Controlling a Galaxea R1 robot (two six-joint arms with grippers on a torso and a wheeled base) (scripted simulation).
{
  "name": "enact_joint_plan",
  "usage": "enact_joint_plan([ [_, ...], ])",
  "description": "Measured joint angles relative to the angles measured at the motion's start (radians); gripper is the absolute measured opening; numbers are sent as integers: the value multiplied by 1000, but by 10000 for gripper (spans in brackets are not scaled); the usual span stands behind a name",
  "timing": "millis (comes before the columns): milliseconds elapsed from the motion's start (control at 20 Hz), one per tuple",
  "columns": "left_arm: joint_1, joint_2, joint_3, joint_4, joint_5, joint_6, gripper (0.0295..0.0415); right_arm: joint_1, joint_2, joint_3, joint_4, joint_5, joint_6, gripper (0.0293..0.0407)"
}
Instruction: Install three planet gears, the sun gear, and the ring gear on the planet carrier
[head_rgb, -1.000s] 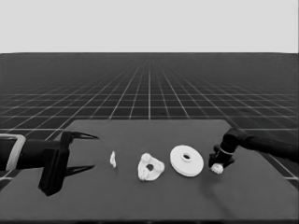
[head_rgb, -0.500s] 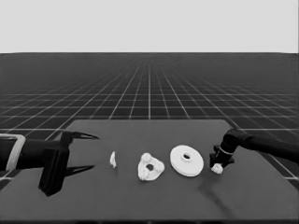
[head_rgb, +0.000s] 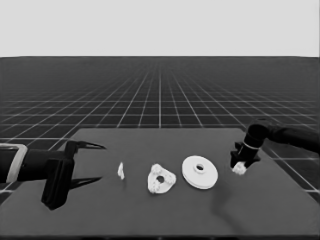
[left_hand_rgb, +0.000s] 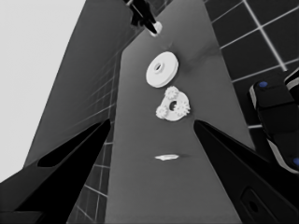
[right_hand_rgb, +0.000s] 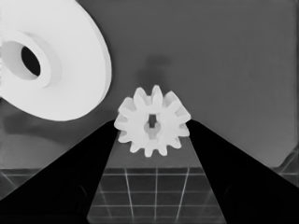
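The desk (head_rgb: 280, 210) carries the larger round part (head_rgb: 199, 172) mid-right. Nearer the middle lies the smaller round part (head_rgb: 161, 179), three gears (left_hand_rgb: 173, 92) on it. Right tool (head_rgb: 241, 165), near the right edge, grips the fourth gear (right_hand_rgb: 152, 122). Left tool (head_rgb: 91, 163) waits open over the left end, holding nothing. A thin white piece (head_rgb: 120, 171) stands beside it.

Simulated test space: dark table (head_rgb: 165, 220) on gridded floor (head_rgb: 160, 95), blank horizon.

right arm's jaws on a gear (head_rgb: 239, 168), larger round part (head_rgb: 199, 172) beside
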Motion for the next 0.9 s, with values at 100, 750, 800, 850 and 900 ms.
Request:
enact_joint_plan([
  [100, 0, 0, 0, 0, 0, 0, 385, 2, 373, 220, -63, -87, 660, 310],
  [750, 0, 0, 0, 0, 0, 0, 385, -113, 896, -310, -154, -49, 593, 310],
  [800, 0, 0, 0, 0, 0, 0, 385, -116, 897, -314, -157, -48, 591, 310],
  [850, 0, 0, 0, 0, 0, 0, 385, -118, 898, -315, -159, -47, 590, 310],
  [900, 0, 0, 0, 0, 0, 0, 385, -119, 898, -316, -160, -46, 589, 310],
])
